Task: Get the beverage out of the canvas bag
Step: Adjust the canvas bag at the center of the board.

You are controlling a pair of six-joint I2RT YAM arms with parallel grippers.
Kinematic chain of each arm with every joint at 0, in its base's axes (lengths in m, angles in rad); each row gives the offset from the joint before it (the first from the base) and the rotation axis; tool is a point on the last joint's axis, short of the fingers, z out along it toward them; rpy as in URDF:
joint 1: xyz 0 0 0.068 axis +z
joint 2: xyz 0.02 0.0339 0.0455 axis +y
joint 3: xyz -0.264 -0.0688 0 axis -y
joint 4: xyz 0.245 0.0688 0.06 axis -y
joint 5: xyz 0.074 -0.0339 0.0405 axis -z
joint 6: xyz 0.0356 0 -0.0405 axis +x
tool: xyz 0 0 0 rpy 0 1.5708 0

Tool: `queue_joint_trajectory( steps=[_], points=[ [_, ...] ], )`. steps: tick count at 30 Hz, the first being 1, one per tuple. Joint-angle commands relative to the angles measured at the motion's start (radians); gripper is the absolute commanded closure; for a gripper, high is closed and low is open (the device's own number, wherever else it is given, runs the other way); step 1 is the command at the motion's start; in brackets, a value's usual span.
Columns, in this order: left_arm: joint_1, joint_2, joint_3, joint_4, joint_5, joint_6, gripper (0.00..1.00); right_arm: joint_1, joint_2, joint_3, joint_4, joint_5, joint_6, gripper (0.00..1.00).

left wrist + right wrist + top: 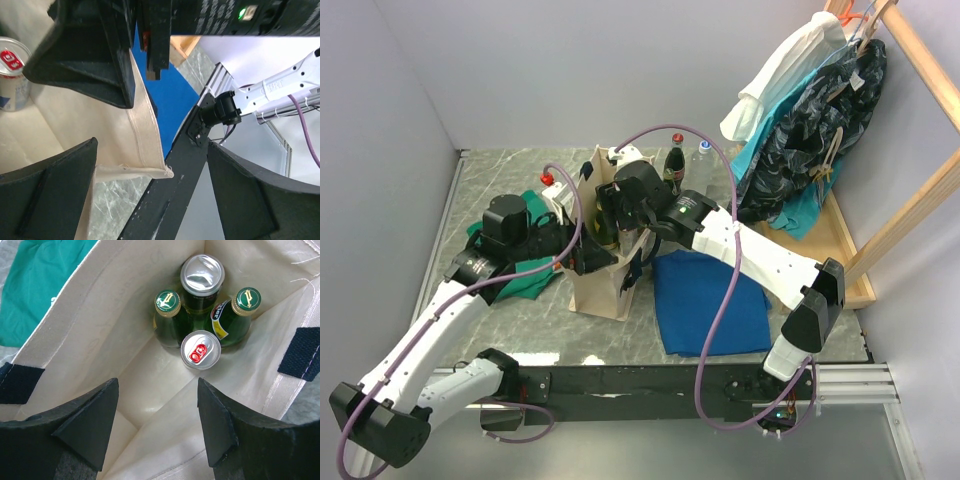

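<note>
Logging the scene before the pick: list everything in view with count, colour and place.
canvas bag: one, cream with navy handles, centre
green bottles: two, green caps, inside bag
upside-down can: one, inside bag
can: one, silver with red tab, inside bag
green cloth: one, left of bag
blue cloth: one, right of bag
dark bottle: one, red cap, behind bag
clear bottle: one, beside it
clothes: several, white, teal, dark, on right-hand rack
left gripper: one, black, open at bag rim
right gripper: one, black, open above bag mouth
</note>
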Motion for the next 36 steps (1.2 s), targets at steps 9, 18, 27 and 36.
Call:
queue_joint_trajectory(
  steps=[9,18,27,36],
  points=[
    [-0.042,-0.045,-0.041,-0.021,-0.032,0.020,0.02,0.006,-0.009,0.006,0.007,0.002,0.013,0.29],
    [-0.043,-0.100,-0.021,-0.061,0.014,0.006,0.03,0.004,0.002,-0.002,0.001,-0.004,0.013,0.29],
    [-0.043,-0.088,-0.067,-0.065,0.107,0.006,0.02,0.004,0.005,-0.008,-0.014,-0.003,0.017,0.29],
    [-0.045,-0.092,-0.090,-0.114,0.133,0.035,0.06,0.004,0.020,-0.004,-0.028,-0.033,0.019,0.29]
  ],
)
